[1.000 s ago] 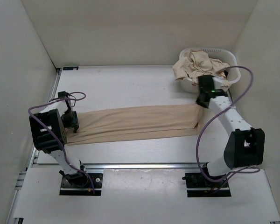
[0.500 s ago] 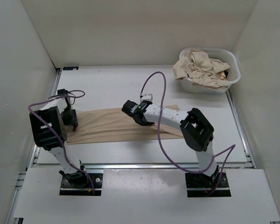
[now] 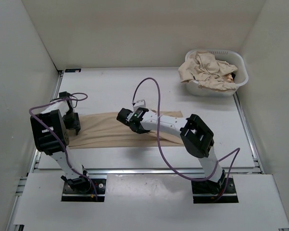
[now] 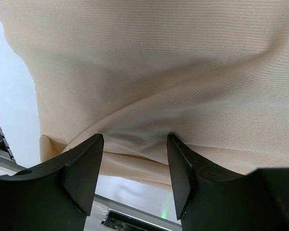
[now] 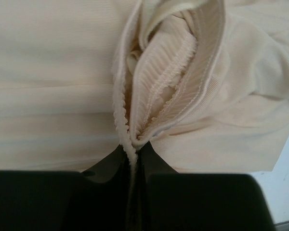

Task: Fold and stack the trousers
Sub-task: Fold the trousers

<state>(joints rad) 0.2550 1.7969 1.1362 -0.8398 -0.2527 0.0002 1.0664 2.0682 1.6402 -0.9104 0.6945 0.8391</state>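
Beige trousers (image 3: 103, 131) lie stretched across the table, their right part folded over toward the left. My right gripper (image 3: 129, 121) is shut on the trousers' elastic waistband (image 5: 149, 91), holding it over the middle of the cloth. My left gripper (image 3: 73, 124) is at the trousers' left end, jaws open, its fingers (image 4: 82, 168) pressed down on the cloth (image 4: 149, 72). More beige garments (image 3: 207, 70) are heaped in a white basket (image 3: 239, 67) at the back right.
White walls enclose the table on three sides. Purple cables (image 3: 149, 89) arc above both arms. The metal rail (image 3: 144, 171) runs along the near edge. The right arm (image 3: 173, 126) lies low across the folded cloth.
My right gripper has swept left from the basket side to the middle of the table, carrying the waistband and folding the trousers over. The left gripper has stayed in place.
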